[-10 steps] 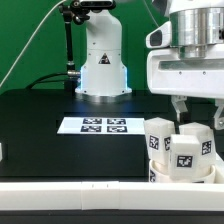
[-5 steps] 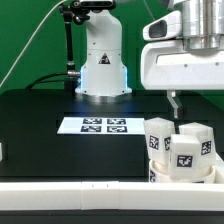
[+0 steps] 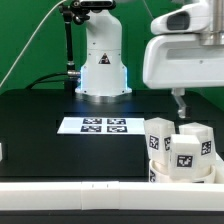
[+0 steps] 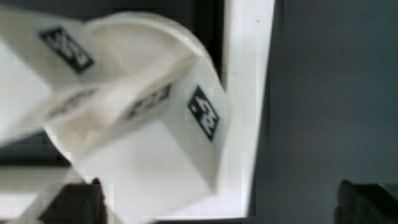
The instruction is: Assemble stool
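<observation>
The stool's white legs stand upright close together at the exterior view's right, next to the front rail: one (image 3: 157, 139) on the left, one (image 3: 197, 138) behind and one (image 3: 187, 155) in front, each with a black-and-white tag. My gripper (image 3: 196, 101) hangs above them, open and holding nothing, with one dark finger (image 3: 180, 101) showing. In the wrist view the round white seat (image 4: 139, 60) and tagged legs (image 4: 199, 112) lie below my gripper (image 4: 221, 206), whose fingertips (image 4: 71, 205) stand far apart.
The marker board (image 3: 100, 125) lies on the black table in front of the robot's white base (image 3: 102, 65). A long white rail (image 3: 70, 193) runs along the table's front edge, right beside the stool parts.
My gripper has opened wide and risen away from the tops of the legs. The legs stay where they were.
</observation>
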